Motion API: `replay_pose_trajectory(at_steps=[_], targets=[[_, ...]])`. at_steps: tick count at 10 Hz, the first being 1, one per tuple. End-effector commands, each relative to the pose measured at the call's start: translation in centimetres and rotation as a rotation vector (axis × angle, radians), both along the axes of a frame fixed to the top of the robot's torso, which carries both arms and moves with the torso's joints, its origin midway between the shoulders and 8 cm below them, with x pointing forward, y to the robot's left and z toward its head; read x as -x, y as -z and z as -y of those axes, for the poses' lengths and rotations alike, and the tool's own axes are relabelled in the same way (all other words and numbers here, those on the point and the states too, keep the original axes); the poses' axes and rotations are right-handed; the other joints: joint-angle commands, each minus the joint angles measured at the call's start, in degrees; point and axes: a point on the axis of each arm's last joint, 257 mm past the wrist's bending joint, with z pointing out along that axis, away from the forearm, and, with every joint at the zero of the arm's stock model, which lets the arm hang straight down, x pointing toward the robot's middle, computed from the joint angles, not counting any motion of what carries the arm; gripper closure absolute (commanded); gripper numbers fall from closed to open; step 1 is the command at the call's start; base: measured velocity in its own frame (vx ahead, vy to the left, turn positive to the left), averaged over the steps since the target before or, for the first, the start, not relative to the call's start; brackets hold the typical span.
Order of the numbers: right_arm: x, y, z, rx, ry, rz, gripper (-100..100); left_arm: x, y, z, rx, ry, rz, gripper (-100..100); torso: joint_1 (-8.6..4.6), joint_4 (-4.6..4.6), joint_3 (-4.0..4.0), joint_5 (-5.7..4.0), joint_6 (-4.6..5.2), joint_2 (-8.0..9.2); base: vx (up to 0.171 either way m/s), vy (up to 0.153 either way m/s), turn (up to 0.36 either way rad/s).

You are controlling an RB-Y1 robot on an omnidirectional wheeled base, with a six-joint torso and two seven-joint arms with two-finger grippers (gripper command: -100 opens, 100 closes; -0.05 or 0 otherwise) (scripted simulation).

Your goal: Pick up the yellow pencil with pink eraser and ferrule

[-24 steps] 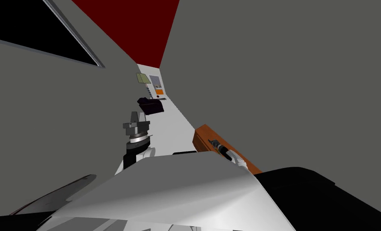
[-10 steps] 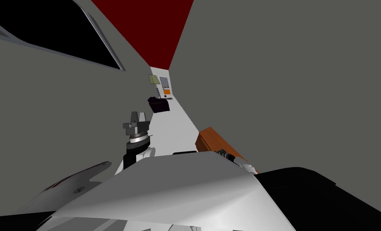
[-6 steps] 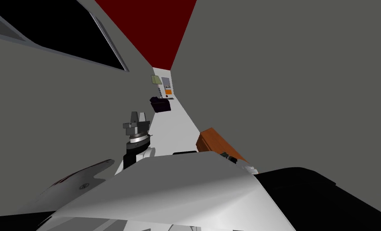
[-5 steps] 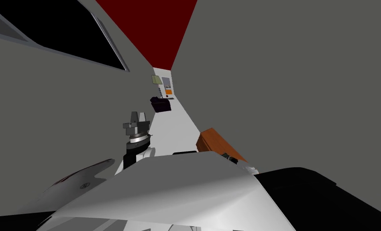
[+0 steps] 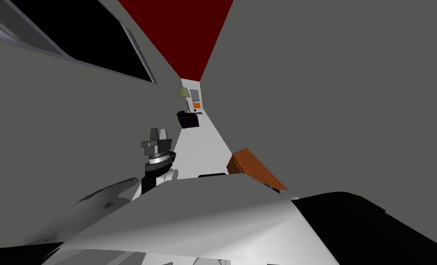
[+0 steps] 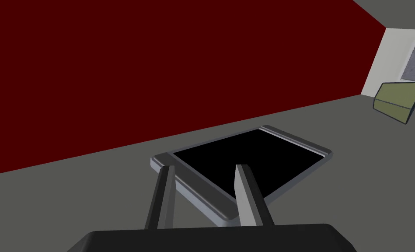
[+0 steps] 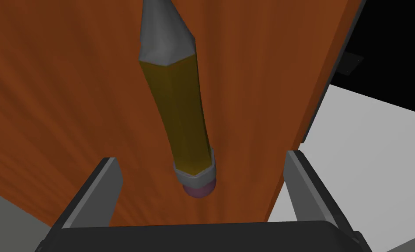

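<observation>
A yellow pencil (image 7: 176, 109) lies flat on a brown wooden top (image 7: 62, 87), its grey tip pointing away from my right hand. Its grey ferrule and pink eraser (image 7: 198, 189) sit between the fingertips of my right gripper (image 7: 202, 192). That gripper is open, with its fingers well clear of the pencil on both sides. In the head view the wooden top (image 5: 252, 165) is just right of centre. My left gripper (image 5: 158, 134) is raised in front of me. Its fingers (image 6: 248, 197) are drawn close together with nothing between them.
The wooden top's edge runs close beside the pencil, with white floor (image 7: 368, 148) below it. A dark box (image 5: 188, 119) stands farther along the white strip, and a green panel (image 5: 184, 92) beyond it. Grey walls close in on both sides, with a black-screened tablet at the left.
The whole head view has shifted, so I have moved. My right hand has sunk out of sight behind my chest at the wooden top. The left arm has kept its pose.
</observation>
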Motion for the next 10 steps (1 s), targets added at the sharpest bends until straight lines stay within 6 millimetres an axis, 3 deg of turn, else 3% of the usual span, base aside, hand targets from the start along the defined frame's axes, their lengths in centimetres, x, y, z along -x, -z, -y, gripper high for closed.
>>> replay_pose_trajectory(at_steps=[1,2,5,6,7,10], targets=[[1.1,-0.3,1.1,0.012,-0.005,-0.023,-100,0.0,0.0,0.0,0.000,0.000,0.000,0,0.00,0.00,0.00,0.00,0.00,0.00,0.011,0.022,0.025],[3.4,-0.4,2.3,0.037,-0.021,-0.076,-100,0.0,0.0,0.0,0.000,0.000,0.000,0,-0.04,0.01,0.02,-0.01,0.00,0.03,0.012,0.033,0.084],[3.9,-0.4,2.6,0.041,-0.020,-0.083,-100,0.0,0.0,0.0,0.000,0.000,0.000,0,-0.06,0.02,0.03,-0.02,0.00,0.05,0.007,0.016,0.023],[4.0,-0.4,2.6,0.041,-0.023,-0.085,0,0.0,0.0,0.0,0.000,0.000,0.000,0,-0.10,0.02,0.04,-0.03,0.00,0.07,0.000,0.000,0.000],[4.0,0.1,2.4,0.038,0.022,-0.086,-100,0.0,0.0,0.0,0.000,0.000,0.000,0,-0.12,0.02,0.05,-0.03,0.00,0.08,-0.090,-0.021,0.319],[4.2,1.1,2.0,0.034,0.110,-0.087,-100,0.0,0.0,0.0,0.000,0.000,0.000,0,-0.24,0.13,0.33,-0.07,-0.01,0.57,-0.150,-0.028,0.291]])
